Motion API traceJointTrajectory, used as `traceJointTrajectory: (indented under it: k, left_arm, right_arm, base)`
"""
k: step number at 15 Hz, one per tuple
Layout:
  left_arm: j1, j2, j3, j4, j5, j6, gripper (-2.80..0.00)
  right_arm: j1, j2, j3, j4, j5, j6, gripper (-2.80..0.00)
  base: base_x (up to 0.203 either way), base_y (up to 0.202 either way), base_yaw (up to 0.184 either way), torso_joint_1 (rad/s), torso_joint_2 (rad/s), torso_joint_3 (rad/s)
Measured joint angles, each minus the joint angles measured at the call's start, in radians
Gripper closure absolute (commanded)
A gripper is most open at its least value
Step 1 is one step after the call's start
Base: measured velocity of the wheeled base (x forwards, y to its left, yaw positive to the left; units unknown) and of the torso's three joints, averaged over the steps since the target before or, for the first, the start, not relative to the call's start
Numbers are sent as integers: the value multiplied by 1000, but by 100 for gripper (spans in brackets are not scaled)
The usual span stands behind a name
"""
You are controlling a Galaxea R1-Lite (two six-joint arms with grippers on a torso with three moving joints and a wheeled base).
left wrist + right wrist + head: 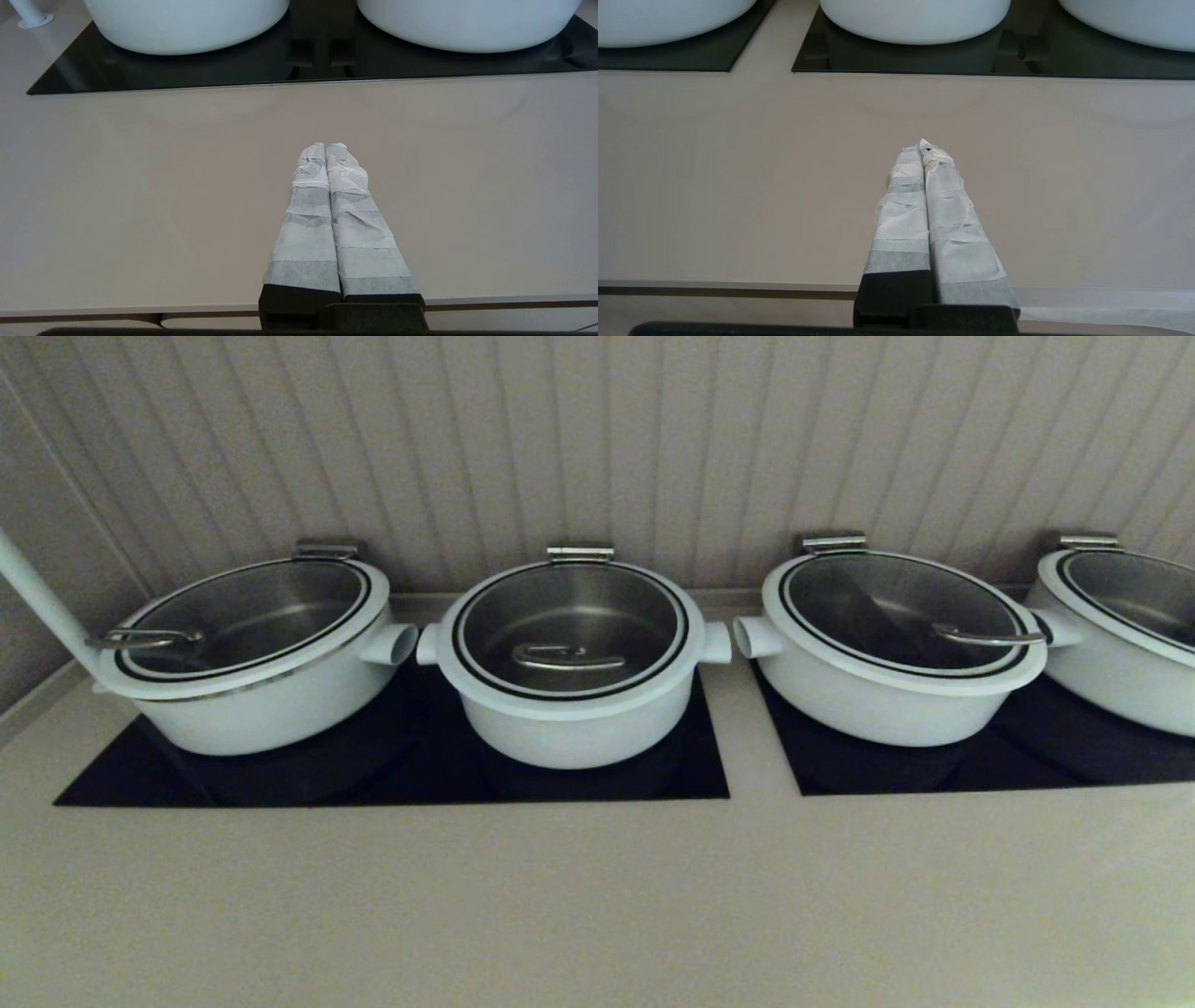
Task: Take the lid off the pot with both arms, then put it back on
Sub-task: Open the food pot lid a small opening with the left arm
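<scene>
Several white pots with glass lids stand in a row on black cooktop panels in the head view. The middle pot carries a lid with a metal handle and a hinge clip at the back. My left gripper is shut and empty, low over the beige counter in front of the two left pots. My right gripper is shut and empty over the counter in front of another pot. Neither gripper shows in the head view.
The left pot and the right pot flank the middle one, with a fourth pot at the far right. A white pole stands at the far left. The ribbed wall is close behind. The counter's front edge is near the grippers.
</scene>
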Motion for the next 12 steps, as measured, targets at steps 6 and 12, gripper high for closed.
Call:
traceJointTrajectory:
  k: [6, 12]
  left_arm:
    - [0, 0, 0, -1, 0, 5, 0]
    - [0, 1, -62, 6, -84, 123, 0]
  right_arm:
    - [0, 0, 0, 0, 0, 0, 0]
    - [0, 0, 0, -1, 0, 0, 0]
  base:
    - [0, 0, 0, 0, 0, 0]
    - [0, 0, 0, 0, 0, 0]
